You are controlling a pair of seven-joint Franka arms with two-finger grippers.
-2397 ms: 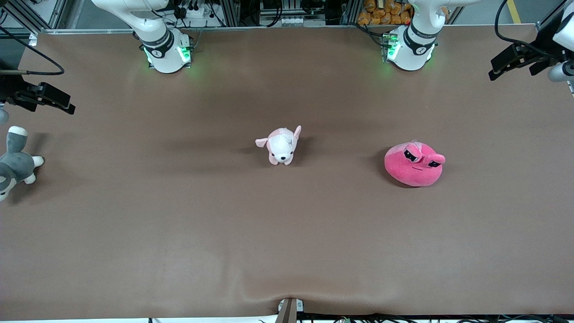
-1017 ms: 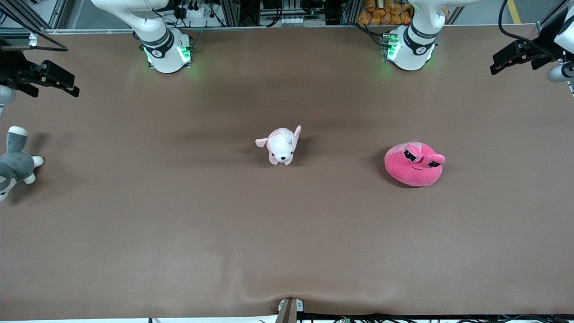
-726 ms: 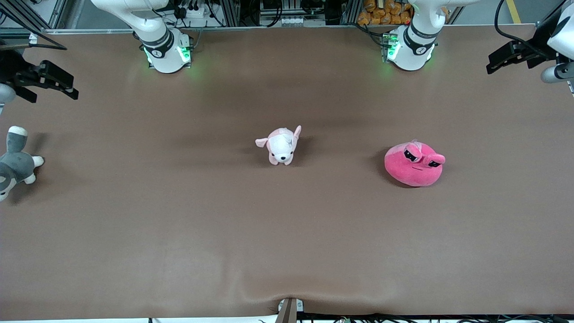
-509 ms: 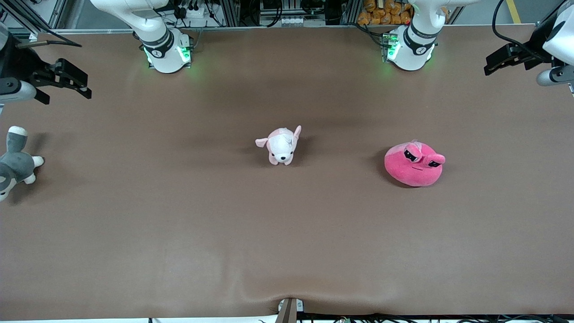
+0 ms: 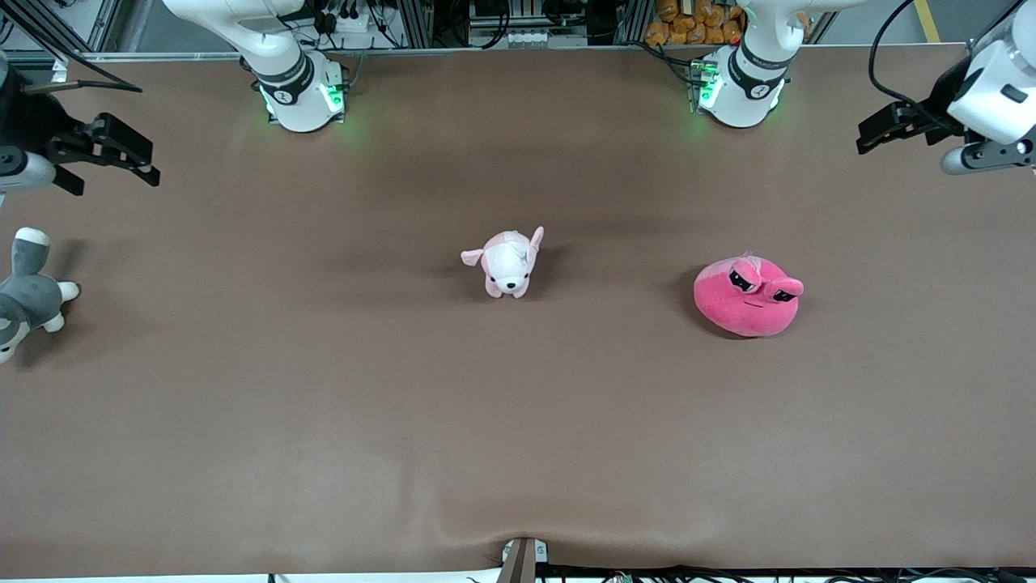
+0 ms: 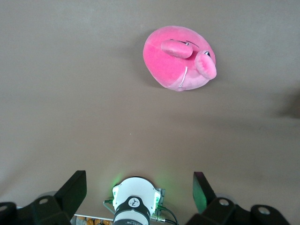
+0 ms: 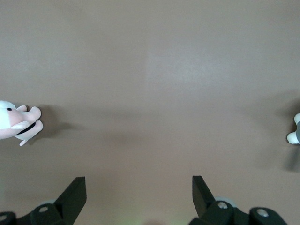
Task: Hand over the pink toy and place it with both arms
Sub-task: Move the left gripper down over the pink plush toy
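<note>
I have the table [image 5: 518,421] spread wide, and the pink toy [image 5: 748,297] sits on it toward the left arm's end, well apart from the puppy [image 5: 507,264] at the middle — my landmark. The toy looks soft, light and squashy, so I'd pinch it across the plump body below the eyes, not by an eye bulge. The left gripper [image 5: 882,129] hangs high over the table's edge, well apart from the toy, jaws wide and empty; the right gripper [image 5: 121,154] waits at the other end, equally wide, above the grey plush [image 5: 28,293].
</note>
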